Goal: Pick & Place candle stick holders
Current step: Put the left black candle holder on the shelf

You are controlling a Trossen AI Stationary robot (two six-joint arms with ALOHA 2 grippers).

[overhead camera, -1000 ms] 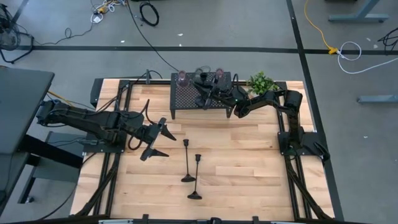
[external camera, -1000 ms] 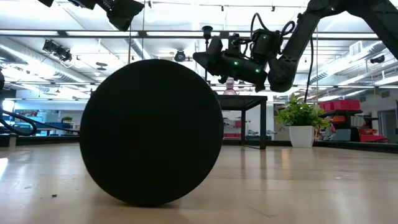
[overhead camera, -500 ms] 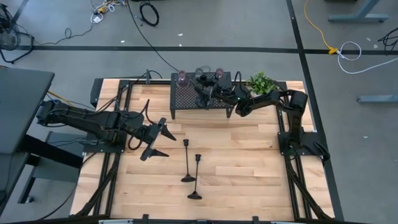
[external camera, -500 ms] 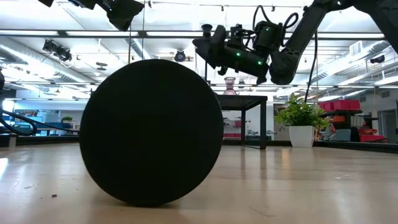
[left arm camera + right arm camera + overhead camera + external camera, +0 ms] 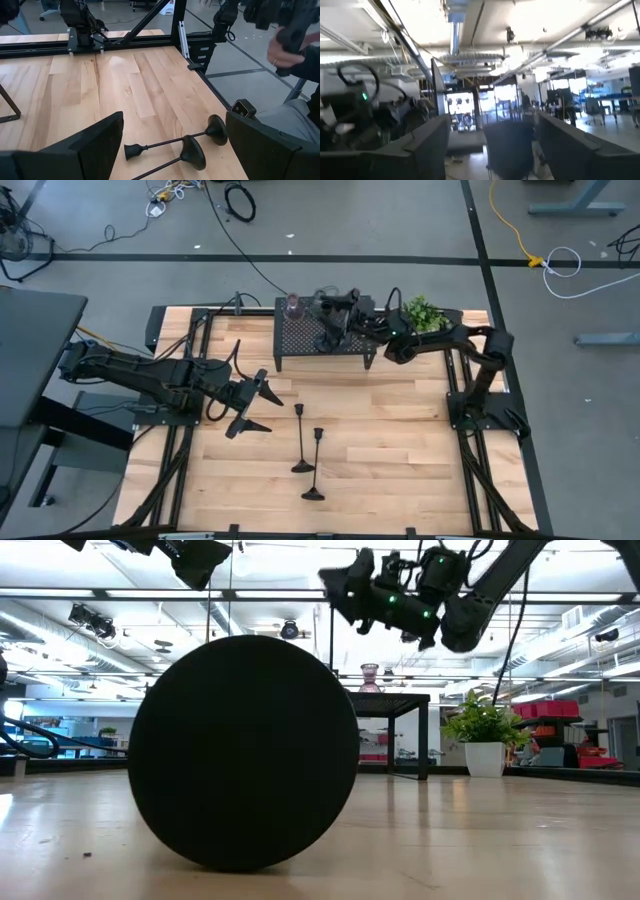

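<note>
A robotics lab: a framed wooden desk on grey concrete floor strewn with cables, exposed ceiling ducts, distant workstations.

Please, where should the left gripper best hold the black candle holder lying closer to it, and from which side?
Probably at mid-stem of the nearer black candle holder, coming straight down: it lies flat, its thin stem clear of its round base and of the second holder. The open left gripper hovers beside it.

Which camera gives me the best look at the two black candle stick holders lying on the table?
The left wrist view: both black candle stick holders lie on their sides, stems and round bases clear. The high view shows them small but places them mid-table. In the low view one base looms large. The right wrist view shows none.
</note>
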